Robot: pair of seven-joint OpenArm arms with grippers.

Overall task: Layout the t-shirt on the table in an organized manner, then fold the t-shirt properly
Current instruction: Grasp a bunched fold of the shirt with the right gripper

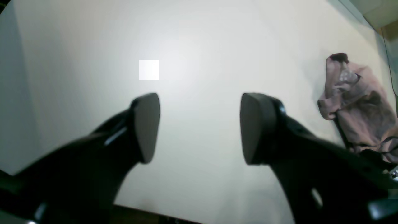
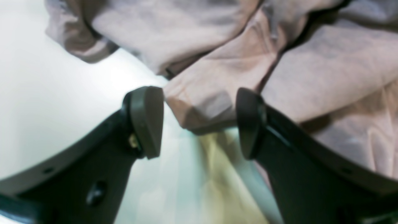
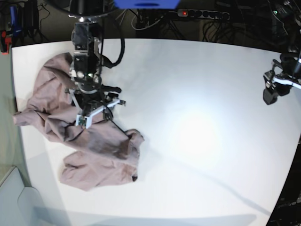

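The mauve-pink t-shirt (image 3: 89, 141) lies crumpled in a heap on the left part of the white table (image 3: 197, 94). My right gripper (image 3: 96, 113) hangs low over the heap. In the right wrist view this gripper (image 2: 199, 123) is open, and a rumpled fold of the t-shirt (image 2: 202, 102) sits between its fingers (image 2: 146, 121) without being pinched. My left gripper (image 3: 270, 96) is far off at the table's right side. It (image 1: 202, 127) stands open over bare table (image 1: 202, 46) with nothing between its fingers, and the t-shirt (image 1: 357, 105) shows at the far right of that view.
A power strip (image 3: 202, 14) and cables lie behind the table's far edge. The table's curved edge (image 3: 21, 155) runs close to the shirt on the left. Bare tabletop stretches between the shirt and the left arm.
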